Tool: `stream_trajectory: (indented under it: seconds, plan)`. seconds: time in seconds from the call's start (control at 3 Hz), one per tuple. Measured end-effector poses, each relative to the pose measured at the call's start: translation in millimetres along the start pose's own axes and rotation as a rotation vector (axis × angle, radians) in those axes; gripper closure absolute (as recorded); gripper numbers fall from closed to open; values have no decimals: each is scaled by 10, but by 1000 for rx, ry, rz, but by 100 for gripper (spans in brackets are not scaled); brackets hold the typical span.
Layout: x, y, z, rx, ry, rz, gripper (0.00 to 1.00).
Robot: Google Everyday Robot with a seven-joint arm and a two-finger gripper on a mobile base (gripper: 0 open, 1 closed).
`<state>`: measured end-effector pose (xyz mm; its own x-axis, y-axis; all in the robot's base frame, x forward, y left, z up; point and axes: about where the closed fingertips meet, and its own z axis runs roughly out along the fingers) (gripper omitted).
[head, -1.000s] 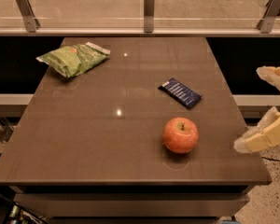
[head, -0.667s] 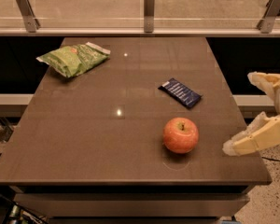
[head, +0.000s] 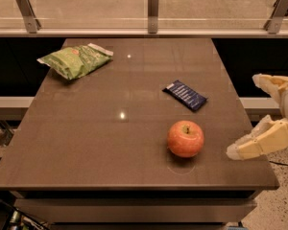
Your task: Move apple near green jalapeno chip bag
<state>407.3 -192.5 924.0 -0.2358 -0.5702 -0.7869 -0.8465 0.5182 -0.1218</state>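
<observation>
The apple [head: 186, 138], red-orange with a short stem, sits upright on the brown table [head: 96, 143] toward its front right. The green jalapeno chip bag [head: 75, 60] lies crinkled at the table's far left corner, well away from the apple. My gripper [head: 247, 116] comes in from the right edge of the view, to the right of the apple and clear of it. Its two pale fingers are spread wide apart, one high [head: 271, 84] and one low [head: 257, 143], with nothing between them.
A flat dark blue bar wrapper [head: 185, 94] lies between the apple and the table's far right side. A glass barrier with metal posts [head: 153, 11] runs behind the table. The table's right edge is just under my lower finger.
My gripper has moved left, closer to the apple and the table's right edge. The apple, the bag and the wrapper have not moved.
</observation>
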Motion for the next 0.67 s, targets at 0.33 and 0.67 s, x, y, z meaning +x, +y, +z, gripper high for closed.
stream_trajectory:
  seconds: [0.33, 0.67]
  plan:
    - [28, 45, 92, -8, -40, 9, 0]
    - [94, 120, 217, -23, -94, 25, 0]
